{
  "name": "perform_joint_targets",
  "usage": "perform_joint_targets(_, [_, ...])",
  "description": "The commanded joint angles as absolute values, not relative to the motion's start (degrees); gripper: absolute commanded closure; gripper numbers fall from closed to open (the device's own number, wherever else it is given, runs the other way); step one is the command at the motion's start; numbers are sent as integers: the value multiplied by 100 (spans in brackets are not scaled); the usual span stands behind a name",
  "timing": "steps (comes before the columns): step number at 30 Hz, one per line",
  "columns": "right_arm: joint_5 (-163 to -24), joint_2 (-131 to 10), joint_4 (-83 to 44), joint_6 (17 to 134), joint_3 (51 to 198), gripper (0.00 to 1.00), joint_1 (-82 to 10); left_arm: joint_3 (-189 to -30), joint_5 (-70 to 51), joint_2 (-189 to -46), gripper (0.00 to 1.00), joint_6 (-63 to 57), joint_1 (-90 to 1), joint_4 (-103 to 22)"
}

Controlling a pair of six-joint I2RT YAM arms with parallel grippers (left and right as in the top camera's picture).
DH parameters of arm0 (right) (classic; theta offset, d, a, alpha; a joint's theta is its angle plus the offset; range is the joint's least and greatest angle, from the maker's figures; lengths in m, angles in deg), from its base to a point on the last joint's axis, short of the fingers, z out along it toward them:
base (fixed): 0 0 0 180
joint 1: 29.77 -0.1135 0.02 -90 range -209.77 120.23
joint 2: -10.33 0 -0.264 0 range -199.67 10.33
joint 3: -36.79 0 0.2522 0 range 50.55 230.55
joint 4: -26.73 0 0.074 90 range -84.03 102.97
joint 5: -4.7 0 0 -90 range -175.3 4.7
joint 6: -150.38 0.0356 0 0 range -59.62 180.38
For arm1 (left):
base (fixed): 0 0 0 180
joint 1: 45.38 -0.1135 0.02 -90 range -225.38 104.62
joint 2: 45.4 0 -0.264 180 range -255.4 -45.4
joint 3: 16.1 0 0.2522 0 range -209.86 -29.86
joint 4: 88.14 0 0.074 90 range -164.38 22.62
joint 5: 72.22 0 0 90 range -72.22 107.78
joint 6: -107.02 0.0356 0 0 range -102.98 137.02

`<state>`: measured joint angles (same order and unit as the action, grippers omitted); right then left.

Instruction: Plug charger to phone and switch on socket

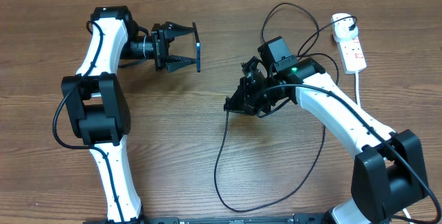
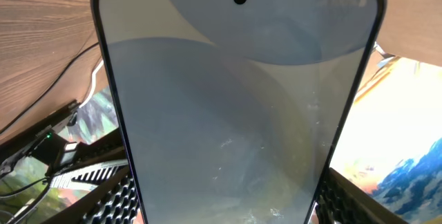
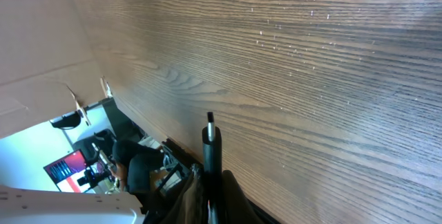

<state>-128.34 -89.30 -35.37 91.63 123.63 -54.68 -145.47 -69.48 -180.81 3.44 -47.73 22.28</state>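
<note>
Left gripper (image 1: 195, 46) part-open, clamped across the phone (image 2: 235, 113); right gripper (image 1: 233, 105), closed on the charger (image 3: 210, 141) plug, sits near the phone, apart; line the tip squarely with the port before pushing; socket (image 1: 352, 48) well beyond.

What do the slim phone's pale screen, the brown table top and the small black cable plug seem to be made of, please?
The slim dark-edged phone: its screen looks like glossy glass, given the soft reflections and faint smudges. The brown table top: wood or a wood-look laminate, matt, with clear grain lines. The small black cable plug: probably matt plastic; its tip is too small to judge.
</note>
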Motion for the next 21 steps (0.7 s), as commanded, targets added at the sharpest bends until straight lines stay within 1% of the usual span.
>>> perform_joint_targets(1, [-12843, -8771, -3598, 8984, 12492, 96, -5483, -14698, -7206, -17878, 47, 381, -4769, 2244])
perform_joint_targets(5, [-12845, -8764, -3782, 8922, 12494, 96, -5483, -14698, -6655, -17878, 48, 374, -4758, 2043])
perform_joint_targets(11, [-12762, -8580, -4096, 8662, 12494, 96, -5477, -14698, -5746, -17878, 55, 265, -4723, 1448])
perform_joint_targets(17, [-12205, -8128, -4474, 8664, 12494, 96, -5477, -14698, -5027, -17878, 54, -284, -4566, 930])
perform_joint_targets(21, [-11903, -7855, -4662, 8667, 12494, 96, -5477, -14704, -4959, -17878, 55, -590, -4410, 563])
